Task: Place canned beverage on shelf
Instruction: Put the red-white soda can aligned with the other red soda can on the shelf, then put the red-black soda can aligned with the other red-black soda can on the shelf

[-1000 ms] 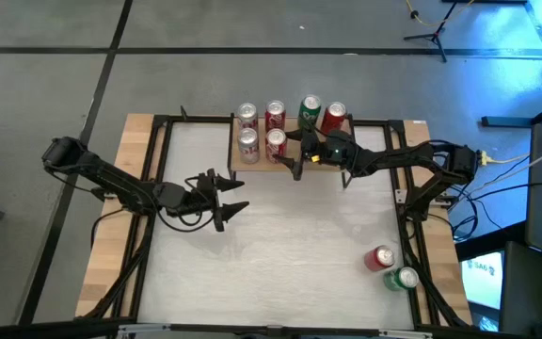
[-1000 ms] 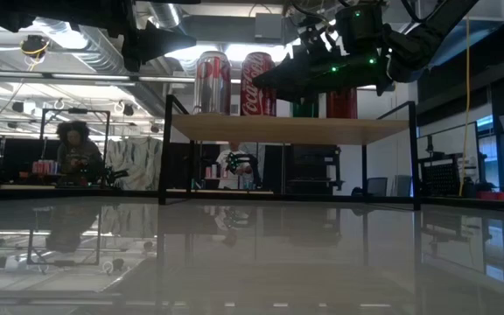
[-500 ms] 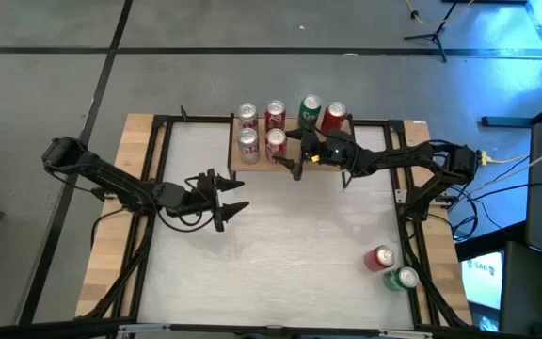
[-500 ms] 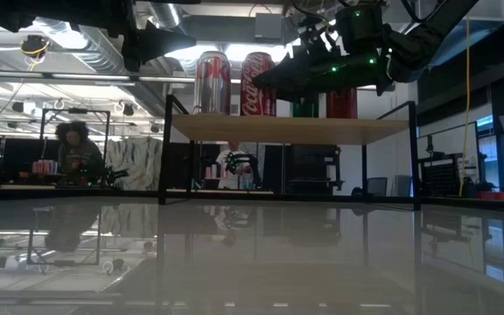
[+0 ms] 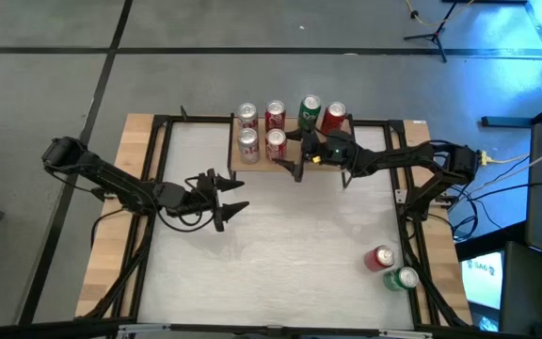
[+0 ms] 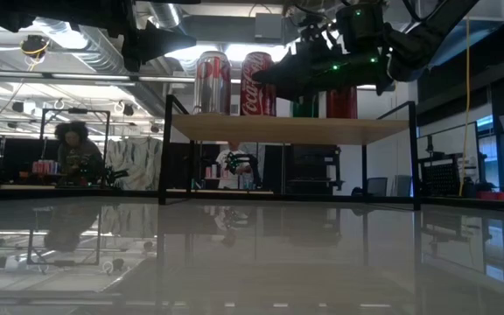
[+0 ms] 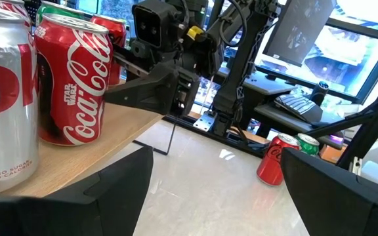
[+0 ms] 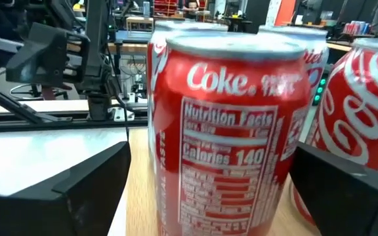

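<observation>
The low wooden shelf (image 5: 260, 163) stands at the table's far middle with several cans upright on its top: silver ones, red ones and a green one (image 5: 310, 109). My right gripper (image 5: 290, 155) is open over the shelf's near right part. Its fingers stand apart on either side of a red Coke can (image 8: 231, 131) without touching it. That can stands on the plank top (image 8: 136, 210). My left gripper (image 5: 238, 196) is open and empty above the table, left of middle. Its wrist view shows the shelf's cans (image 7: 74, 78) and my right gripper (image 7: 156, 85).
A red can (image 5: 380, 258) and a green can (image 5: 405, 278) stand on the table at the near right; they also show in the left wrist view (image 7: 275, 157). The table's middle is bare white top (image 5: 280, 245). People show in the room behind (image 6: 75, 149).
My right gripper has opened a little wider over the shelf. The cans have stayed where they were.
</observation>
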